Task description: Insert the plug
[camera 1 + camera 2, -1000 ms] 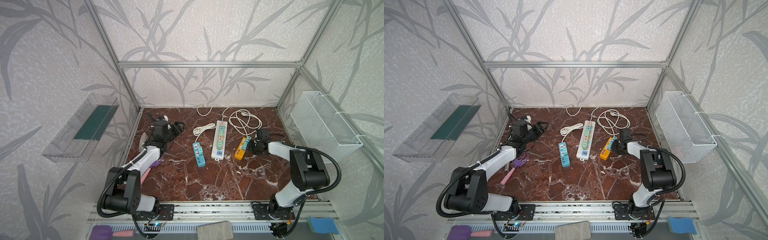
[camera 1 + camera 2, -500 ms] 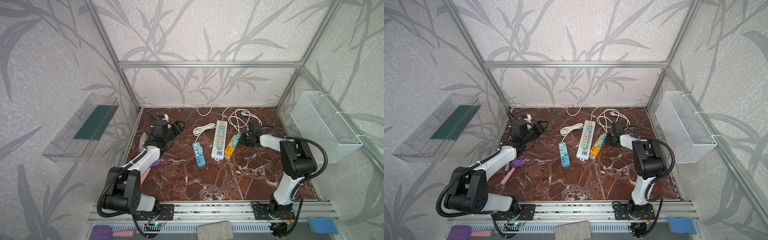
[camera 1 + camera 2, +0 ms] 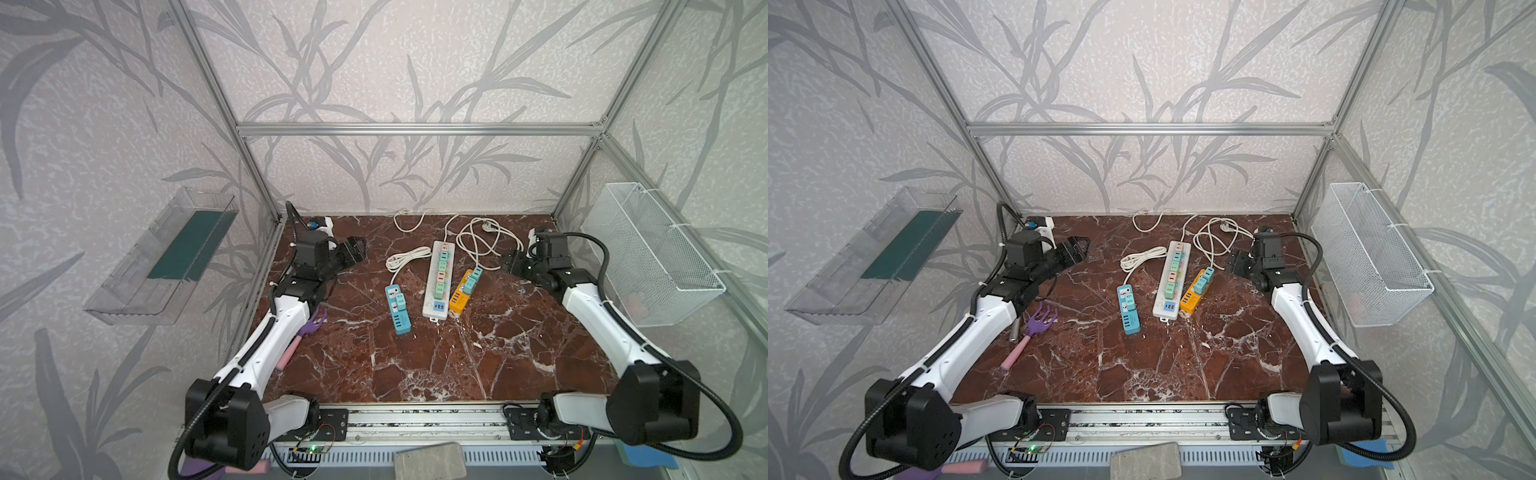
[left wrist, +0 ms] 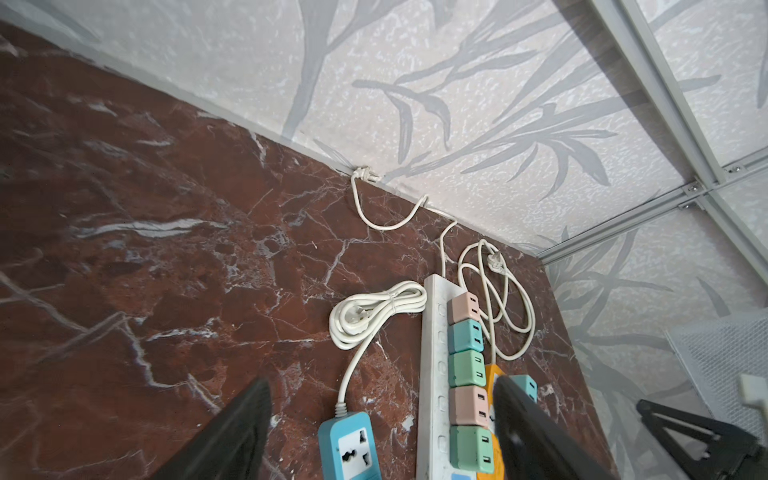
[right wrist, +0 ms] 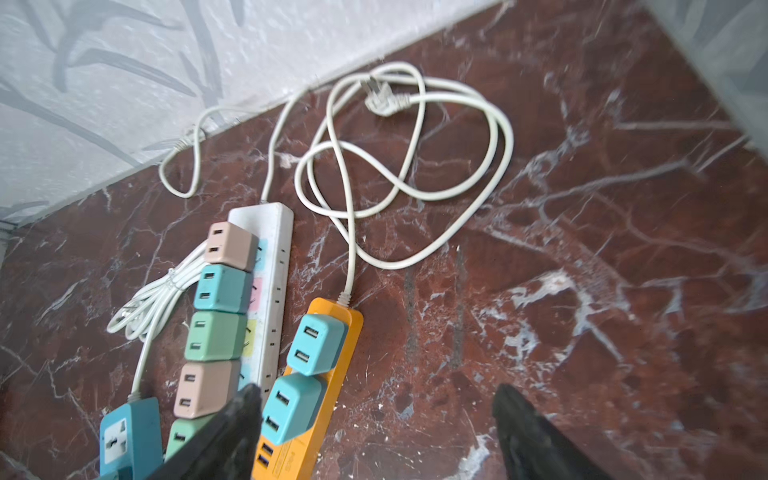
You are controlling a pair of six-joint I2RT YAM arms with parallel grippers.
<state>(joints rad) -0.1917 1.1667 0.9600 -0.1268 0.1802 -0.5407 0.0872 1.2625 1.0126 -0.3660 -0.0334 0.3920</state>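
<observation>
The left gripper (image 3: 355, 249) and right gripper (image 3: 510, 262) are spread wide and empty near the table's (image 3: 415, 374) rear corners. Two teal plugs (image 5: 318, 345), rounded cubes, are seated in the glossy orange strip (image 5: 345, 357), just beside the white strip (image 5: 276, 266). Bare marble is presented along the front edge. The orange strip's end is cut off in the right wrist view.

A robotics lab test cell: aluminium frame (image 3: 415, 129) enclosing leaf-patterned wall panels (image 3: 415, 62) and a marble-look tabletop (image 3: 415, 365). Two robot arms (image 3: 274, 332) mount on a front rail (image 3: 415, 417). A wire basket (image 3: 648, 257) hangs just outward of the right gripper (image 3: 510, 262).
</observation>
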